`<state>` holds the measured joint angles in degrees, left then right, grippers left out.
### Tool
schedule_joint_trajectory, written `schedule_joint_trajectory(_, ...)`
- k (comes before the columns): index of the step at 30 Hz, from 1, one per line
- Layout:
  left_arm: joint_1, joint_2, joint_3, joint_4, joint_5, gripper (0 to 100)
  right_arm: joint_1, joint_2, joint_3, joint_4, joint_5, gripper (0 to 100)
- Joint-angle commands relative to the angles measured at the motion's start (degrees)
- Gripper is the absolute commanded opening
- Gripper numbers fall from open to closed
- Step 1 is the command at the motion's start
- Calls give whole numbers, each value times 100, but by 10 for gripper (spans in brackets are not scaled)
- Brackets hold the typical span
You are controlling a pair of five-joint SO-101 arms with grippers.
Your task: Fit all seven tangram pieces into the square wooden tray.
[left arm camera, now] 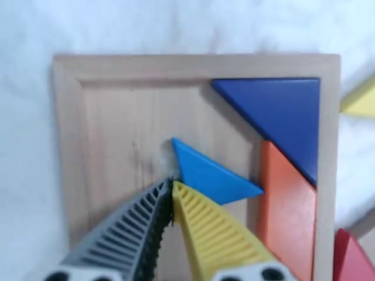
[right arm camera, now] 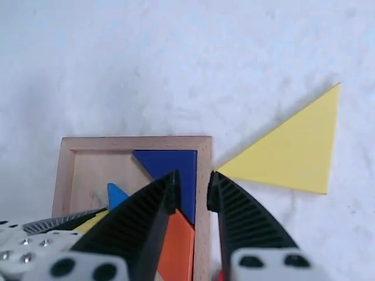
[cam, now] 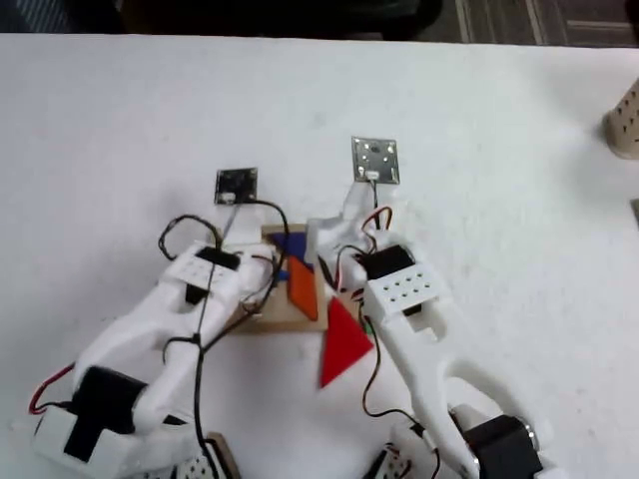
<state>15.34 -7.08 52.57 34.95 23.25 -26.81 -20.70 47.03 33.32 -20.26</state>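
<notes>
Our left gripper (left arm camera: 171, 192) points down, jaws pressed together at the tips; our right gripper (right arm camera: 192, 188) hangs just beside it, also angled down, jaws slightly apart.

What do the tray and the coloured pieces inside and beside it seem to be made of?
The tray looks like pale unpainted wood: grain lines show on its floor and rim, and the surface is matte. The dark blue triangle, orange piece and yellow triangle are flat, with even, opaque colour and a soft sheen. They are probably painted wood, though plastic cannot be excluded.
</notes>
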Motion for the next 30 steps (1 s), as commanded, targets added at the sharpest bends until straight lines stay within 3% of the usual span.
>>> schedule_joint_trajectory(1, 48, 31, -281, -431, 35, 22, 40, -251, -44, -75, 70, 84)
schedule_joint_trajectory(7, 48, 31, -290, -932, 35, 22, 48, -268, -44, -75, 70, 84)
schedule_joint_trajectory(17, -567, 22, -290, -905, 141, 22, 48, -277, -44, -75, 70, 84)
schedule_joint_trajectory(23, -444, -576, -132, -949, 466, 22, 48, -277, -44, -84, 70, 84)
schedule_joint_trajectory(30, 338, -989, 352, -2382, 527, 21, 40, -277, -44, -84, 70, 84)
